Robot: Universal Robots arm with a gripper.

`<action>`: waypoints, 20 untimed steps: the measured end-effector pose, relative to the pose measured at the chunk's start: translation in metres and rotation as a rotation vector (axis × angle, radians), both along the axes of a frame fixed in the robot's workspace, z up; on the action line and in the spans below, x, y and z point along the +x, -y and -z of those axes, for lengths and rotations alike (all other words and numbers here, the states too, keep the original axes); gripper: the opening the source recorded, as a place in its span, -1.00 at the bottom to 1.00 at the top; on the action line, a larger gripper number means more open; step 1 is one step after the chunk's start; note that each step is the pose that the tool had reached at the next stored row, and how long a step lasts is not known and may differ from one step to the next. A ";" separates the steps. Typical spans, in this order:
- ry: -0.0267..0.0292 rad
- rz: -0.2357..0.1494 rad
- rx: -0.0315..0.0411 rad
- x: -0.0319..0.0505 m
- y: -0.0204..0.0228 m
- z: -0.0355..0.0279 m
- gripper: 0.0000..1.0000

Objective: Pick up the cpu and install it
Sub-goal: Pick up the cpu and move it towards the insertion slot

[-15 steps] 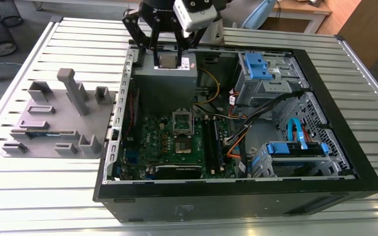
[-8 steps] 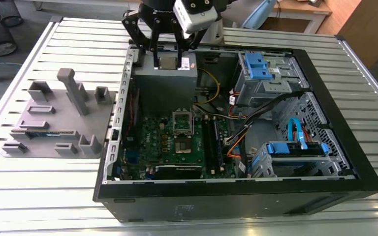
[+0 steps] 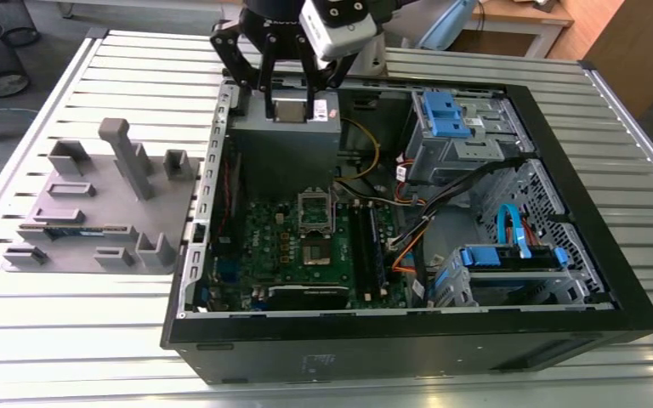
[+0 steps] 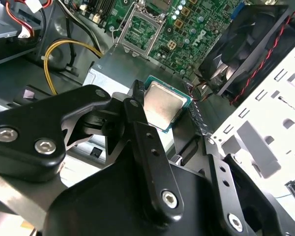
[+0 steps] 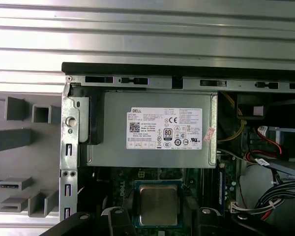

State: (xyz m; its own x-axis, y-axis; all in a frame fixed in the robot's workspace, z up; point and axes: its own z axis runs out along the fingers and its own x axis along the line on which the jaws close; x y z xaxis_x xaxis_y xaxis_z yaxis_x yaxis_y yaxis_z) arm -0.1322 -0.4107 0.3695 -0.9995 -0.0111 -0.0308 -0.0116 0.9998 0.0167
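Second wrist view shows the cpu (image 4: 163, 105) gripped by its edges between the black jaws, held level over the grey power supply (image 5: 157, 129) inside the open computer case (image 3: 417, 348), with the motherboard socket (image 4: 142, 30) well apart.

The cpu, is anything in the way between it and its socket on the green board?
Nothing visible. The gripper holds the cpu above the grey power supply box, and the open socket lies uncovered, no cable across it.

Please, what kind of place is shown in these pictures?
Probably a robotics lab or workshop: an open computer case sits on a slatted metal table, beside a grey parts fixture, and the claw holds the cpu.
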 end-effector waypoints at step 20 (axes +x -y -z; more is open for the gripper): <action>0.0000 0.000 0.0000 0.0005 0.0195 0.0000 -0.06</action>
